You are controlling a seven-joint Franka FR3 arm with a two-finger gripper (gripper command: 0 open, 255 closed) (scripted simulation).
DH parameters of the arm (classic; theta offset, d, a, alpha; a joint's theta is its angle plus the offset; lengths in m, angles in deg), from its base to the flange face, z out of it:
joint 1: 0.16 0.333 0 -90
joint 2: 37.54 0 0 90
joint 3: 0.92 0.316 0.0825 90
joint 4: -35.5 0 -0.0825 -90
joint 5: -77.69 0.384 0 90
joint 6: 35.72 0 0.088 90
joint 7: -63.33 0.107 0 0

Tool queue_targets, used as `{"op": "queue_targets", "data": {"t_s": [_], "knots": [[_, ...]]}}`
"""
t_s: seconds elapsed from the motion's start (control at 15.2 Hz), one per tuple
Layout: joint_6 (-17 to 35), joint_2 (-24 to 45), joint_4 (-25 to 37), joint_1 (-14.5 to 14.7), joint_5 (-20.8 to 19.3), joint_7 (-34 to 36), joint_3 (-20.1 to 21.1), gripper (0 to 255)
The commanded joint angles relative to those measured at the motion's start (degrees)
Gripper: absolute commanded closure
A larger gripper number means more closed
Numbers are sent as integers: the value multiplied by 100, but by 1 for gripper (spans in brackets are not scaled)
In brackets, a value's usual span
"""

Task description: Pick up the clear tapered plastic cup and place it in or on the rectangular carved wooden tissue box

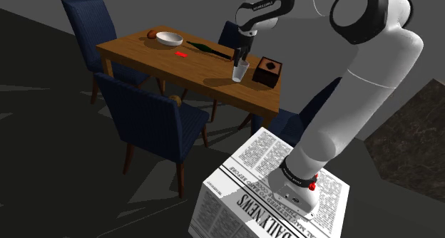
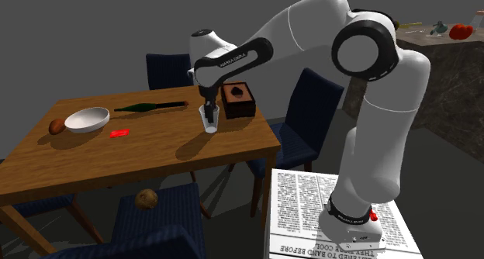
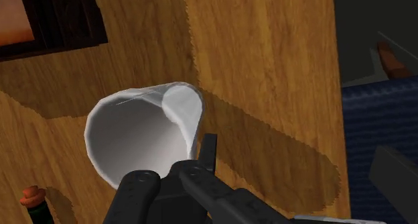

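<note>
Pinches rim of white tapered cup [image 1: 240,73] in black claw [image 1: 237,62], dark rectangular tissue box [image 1: 268,71] just beside, rightward in shoulder view.

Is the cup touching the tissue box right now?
Apart. The wrist view shows bare table between the cup and the tissue box.

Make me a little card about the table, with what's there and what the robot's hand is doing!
cup: pale see-through cup, next to the tissue box, not on it
tissue box: dark carved box, near the table edge
gripper: black gripper at the cup's rim, one finger inside and one outside, seeming to pinch the wall
also there: white bowl, dark green bottle, small red thing, brown ball
seats: blue chairs
</note>
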Motion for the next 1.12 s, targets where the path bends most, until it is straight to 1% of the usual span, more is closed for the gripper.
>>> {"op": "queue_targets", "data": {"t_s": [0.0, 0.26, 0.33, 0.79, 1.06], "knots": [[101, 428, 341, -101, 104, -216, -70, 0], [123, 1293, 1202, -329, 341, -573, -124, 0], [120, 1339, 1252, -347, 352, -590, -121, 0], [604, 1631, 1056, -418, 435, -643, -101, 0], [604, 1631, 1056, -418, 435, -643, -101, 0]]}}
